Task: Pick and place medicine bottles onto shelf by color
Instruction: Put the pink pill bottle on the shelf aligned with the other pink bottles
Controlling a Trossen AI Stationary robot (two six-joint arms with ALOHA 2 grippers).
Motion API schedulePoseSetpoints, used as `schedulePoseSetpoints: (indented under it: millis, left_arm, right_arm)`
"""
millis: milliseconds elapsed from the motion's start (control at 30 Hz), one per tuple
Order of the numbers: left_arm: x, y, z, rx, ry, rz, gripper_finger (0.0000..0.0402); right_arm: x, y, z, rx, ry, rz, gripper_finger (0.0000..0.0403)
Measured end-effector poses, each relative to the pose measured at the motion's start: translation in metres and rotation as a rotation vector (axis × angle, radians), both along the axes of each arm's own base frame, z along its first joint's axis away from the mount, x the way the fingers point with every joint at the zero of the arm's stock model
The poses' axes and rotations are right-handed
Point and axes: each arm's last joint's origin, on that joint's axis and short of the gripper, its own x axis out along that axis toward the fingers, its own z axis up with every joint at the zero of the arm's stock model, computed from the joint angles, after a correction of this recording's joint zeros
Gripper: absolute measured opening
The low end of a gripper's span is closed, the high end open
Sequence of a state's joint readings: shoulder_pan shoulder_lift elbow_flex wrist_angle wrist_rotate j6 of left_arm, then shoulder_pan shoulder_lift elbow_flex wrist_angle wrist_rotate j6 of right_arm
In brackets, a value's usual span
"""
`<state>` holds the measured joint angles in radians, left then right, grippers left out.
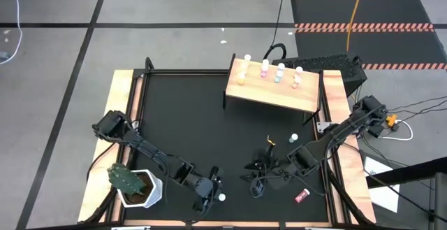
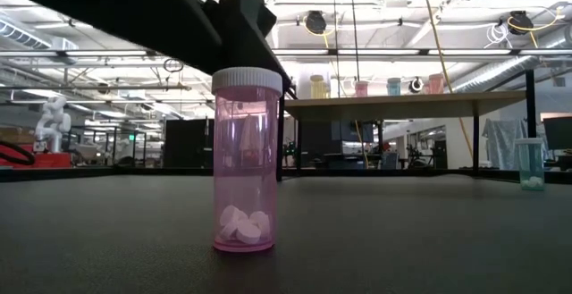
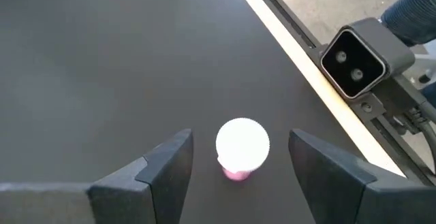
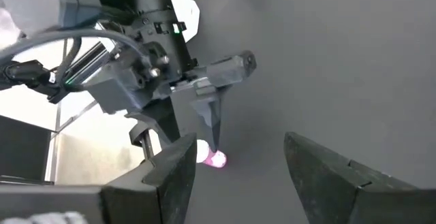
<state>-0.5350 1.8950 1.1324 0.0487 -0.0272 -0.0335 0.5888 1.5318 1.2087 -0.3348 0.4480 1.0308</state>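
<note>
**One pink bottle between my left fingers**

One small pink bottle [image 3: 241, 148] stands upright between the two fingers of my left gripper [image 3: 238, 166]. My fingers are spread, one on each side of its white cap, and they do not touch it yet. The long axis of the bottle points straight up from the table, so I look down on the cap. I judge that closing the fingers on the body is the next move.

My left gripper is the nearer one by far. My right gripper [image 1: 260, 168] hovers just beside, toward the right side of the table, with its fingers also spread and nothing between them.

The bottle is near the front edge of the black table [image 1: 195, 118]. The shelf [image 1: 269, 96] is well apart, at the far right, and it already carries five bottles. A teal bottle [image 1: 294, 138] and a red bottle [image 1: 302, 196], the red one lying down, wait near my right arm. A cactus [image 1: 126, 181] in a white pot is at the front left corner.

Beyond the table I see a large workshop with ceiling lights.
</note>
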Motion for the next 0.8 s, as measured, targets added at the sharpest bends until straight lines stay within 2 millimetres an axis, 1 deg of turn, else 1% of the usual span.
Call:
schedulePoseSetpoints:
  millis: [133, 333, 400, 467, 700, 800]
  left_arm:
    - [0.0017, -0.0015, -0.0076, -0.003, 0.011, -0.007, 0.0241]
    - [0.0043, -0.0004, -0.0085, -0.001, -0.005, 0.002, 0.0240]
    - [0.0045, -0.0004, -0.0082, 0.000, -0.008, 0.001, 0.0232]
    - [0.0042, -0.0004, -0.0085, 0.004, -0.006, -0.002, 0.0213]
    - [0.0050, 0.0011, -0.0087, 0.007, -0.006, 0.000, 0.0117]
    - [0.0062, 0.0033, -0.0087, 0.004, -0.004, 0.009, 0.0102]
  right_arm:
    - [-0.0001, -0.0002, -0.0002, -0.005, 0.002, 0.002, 0.0214]
    - [-0.0005, -0.0005, -0.0007, -0.010, 0.008, 0.003, 0.0214]
    - [-0.0006, -0.0006, -0.0009, -0.011, 0.011, 0.004, 0.0214]
    - [-0.0007, -0.0007, -0.0010, -0.011, 0.013, 0.005, 0.0214]
    - [-0.0007, -0.0007, -0.0011, -0.024, 0.013, 0.014, 0.0214]
    - [-0.0015, -0.0012, 0.0001, -0.025, 0.013, 0.016, 0.0215]
